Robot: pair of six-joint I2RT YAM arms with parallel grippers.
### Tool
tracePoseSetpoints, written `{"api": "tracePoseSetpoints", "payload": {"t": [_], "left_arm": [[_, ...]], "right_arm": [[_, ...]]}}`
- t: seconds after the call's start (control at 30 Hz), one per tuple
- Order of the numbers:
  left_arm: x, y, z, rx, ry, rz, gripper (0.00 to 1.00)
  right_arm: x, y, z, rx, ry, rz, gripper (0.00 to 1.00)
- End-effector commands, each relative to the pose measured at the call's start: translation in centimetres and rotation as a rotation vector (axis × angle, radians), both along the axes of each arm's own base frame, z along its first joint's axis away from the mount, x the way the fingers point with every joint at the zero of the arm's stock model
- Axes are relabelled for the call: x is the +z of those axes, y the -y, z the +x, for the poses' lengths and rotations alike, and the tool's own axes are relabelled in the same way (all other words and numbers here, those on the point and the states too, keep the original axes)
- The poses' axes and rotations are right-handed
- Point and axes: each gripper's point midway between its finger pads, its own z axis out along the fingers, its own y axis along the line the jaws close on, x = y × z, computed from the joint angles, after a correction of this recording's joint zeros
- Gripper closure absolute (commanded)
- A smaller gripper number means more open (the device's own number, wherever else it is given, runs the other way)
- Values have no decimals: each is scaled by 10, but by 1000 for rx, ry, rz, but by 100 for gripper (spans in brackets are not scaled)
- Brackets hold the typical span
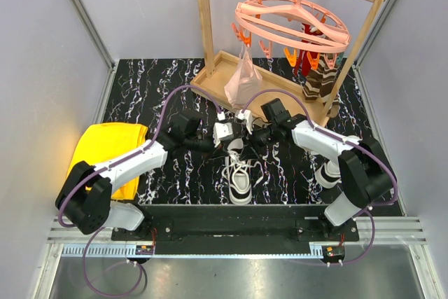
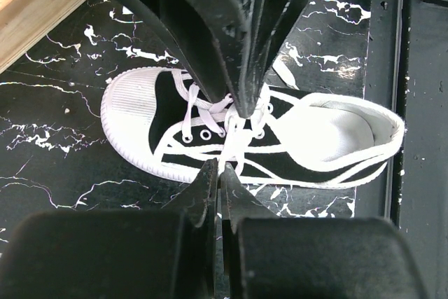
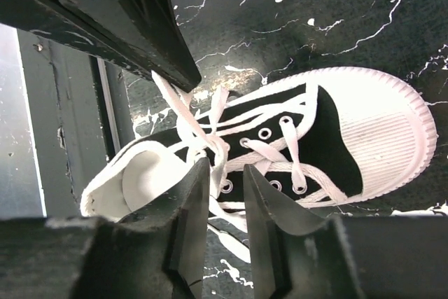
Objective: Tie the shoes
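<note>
At the far left of the overhead view a yellow cloth (image 1: 105, 148) is lying on the black marbled table (image 1: 140, 85); the left arm (image 1: 133, 162) is reaching from the lower left corner toward the centre; there the left gripper (image 2: 219, 171) is hanging over a shoe (image 1: 238, 178), its fingers pressing together with no gap and pinching a white lace (image 2: 229, 146) that is rising from the eyelets into the seam between them. The shoe is sitting upright on its sole at lower centre of the overhead frame, heel toward the bottom edge and toe toward the top, with loose lace ends trailing off both sides. Just right of it the right gripper (image 3: 222, 173) is hovering over the same shoe; its fingers are standing partly apart with a narrow gap; a strand of lace is showing through that gap, but I cannot tell whether the fingers are touching it. Above the grippers a plastic bag (image 1: 243, 78) is hanging from a pink hanger (image 1: 294, 22) on a wooden rack (image 1: 204, 26) in the upper centre; brown striped socks (image 1: 318, 83) are dangling at the upper right. The right arm (image 1: 329, 146) is stretching in from the lower right, and a second shoe (image 1: 327, 171) is standing partly hidden behind it.
</note>
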Motion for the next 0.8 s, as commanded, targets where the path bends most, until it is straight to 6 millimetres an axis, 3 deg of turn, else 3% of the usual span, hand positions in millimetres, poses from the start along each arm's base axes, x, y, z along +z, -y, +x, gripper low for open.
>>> {"api": "tracePoseSetpoints", "payload": {"t": [0.0,0.2,0.3,0.77], "left_arm": [[14,2,0,-28,46,-39,100],[12,0,-1,-22,45,-34,100],[11,-2,-1,-18,43,-30,100],[7,-10,-6,-9,44,-13,100]], "right_arm": [[12,-6,13,13,60,20,73],[11,-2,8,26,60,14,87],[12,-1,6,29,58,17,100],[25,9,10,-11,73,37,100]]}}
